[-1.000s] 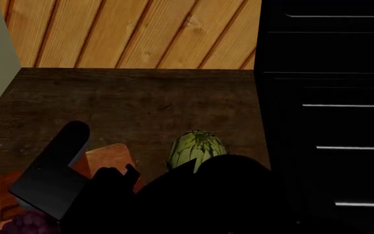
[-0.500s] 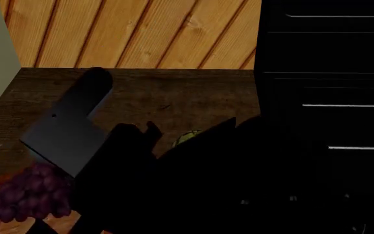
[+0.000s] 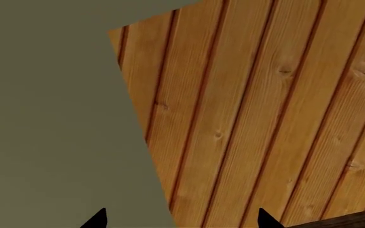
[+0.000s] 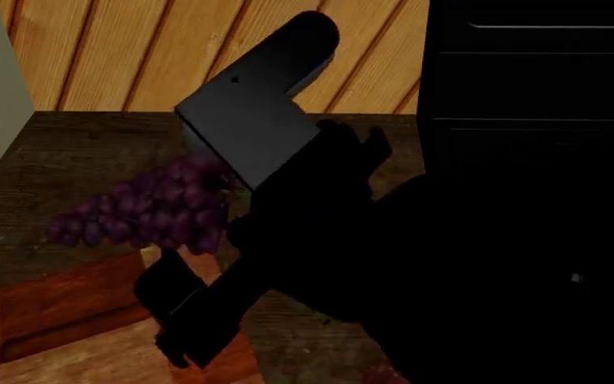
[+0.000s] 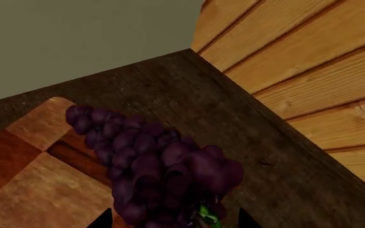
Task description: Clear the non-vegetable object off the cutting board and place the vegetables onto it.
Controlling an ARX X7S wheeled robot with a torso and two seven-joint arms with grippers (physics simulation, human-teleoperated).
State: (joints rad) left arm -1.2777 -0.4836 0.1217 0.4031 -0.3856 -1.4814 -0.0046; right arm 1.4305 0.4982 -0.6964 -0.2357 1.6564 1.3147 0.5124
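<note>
**Grapes held in the air above the board's far edge**

The grapes (image 5: 154, 168) are a bunch of dark purple, glossy berries packed tight, wide at the stem end and tapering to a narrow tip. A bit of bright green stem (image 5: 206, 214) shows at the wide end, right between the right gripper (image 5: 169, 219) fingertips, whose 2 dark points sit on either side of it. That gripper is closed on the stem end and the bunch hangs out from it, clear of the surfaces below.

In the head view the grapes (image 4: 147, 210) hang sideways, tip pointing toward the left, over the dark wooden table (image 4: 61, 152) and just past the far edge of the board (image 4: 61, 328). The right arm's dark body covers much of that view, so the gripper itself is hard to make out there. The board is a patchwork of light tan and reddish-brown blocks with a dark groove (image 5: 74, 161) running along it; in the right wrist view its rounded corner lies under the tip of the bunch.

The left gripper (image 3: 181, 219) shows only 2 black fingertips (image 3: 97, 219) set well apart with nothing between them, facing the plank wall (image 3: 265, 118) and a grey wall (image 3: 49, 118).
</note>
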